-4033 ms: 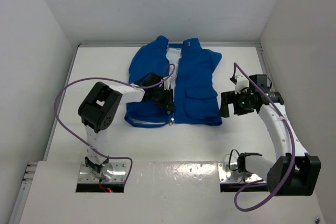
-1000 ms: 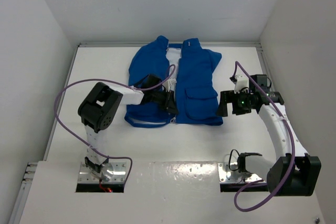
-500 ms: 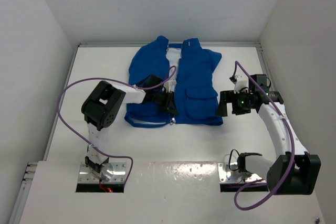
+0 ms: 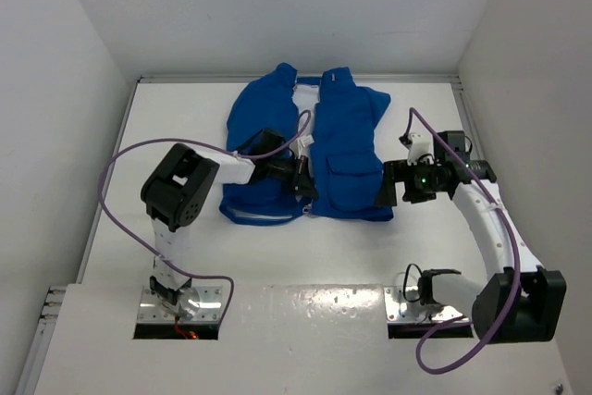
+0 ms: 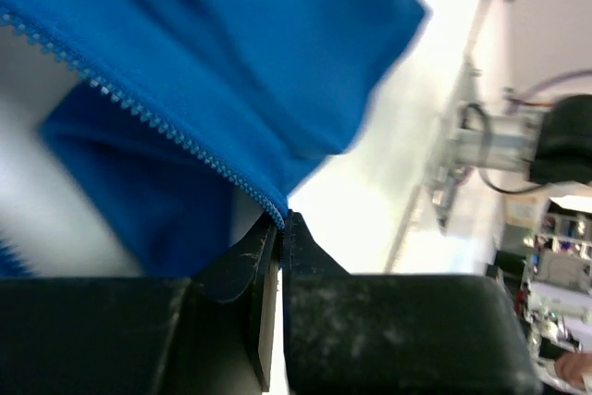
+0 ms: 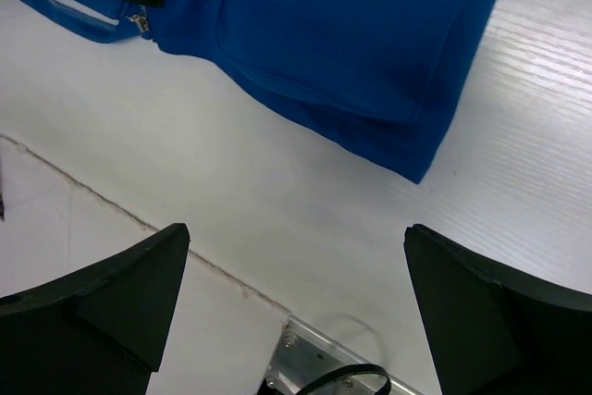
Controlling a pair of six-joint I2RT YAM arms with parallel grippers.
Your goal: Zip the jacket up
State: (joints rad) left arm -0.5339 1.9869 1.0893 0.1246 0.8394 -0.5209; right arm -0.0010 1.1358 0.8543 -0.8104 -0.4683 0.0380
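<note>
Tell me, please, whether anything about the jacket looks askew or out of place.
Nothing damaged. The jacket lies unzipped, front edges gaping near the collar; the left gripper pinches one zipper edge at the hem, where pale lining shows.

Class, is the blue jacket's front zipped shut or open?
Open: the royal blue fabric jacket lies with its front edges apart, and white shows between them near the top.

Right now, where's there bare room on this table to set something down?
Bare table between the jacket hem and the near edge, plus the far-left corner. Crowded at the hem: left tool grips its middle, right tool hangs over its right corner.
</note>
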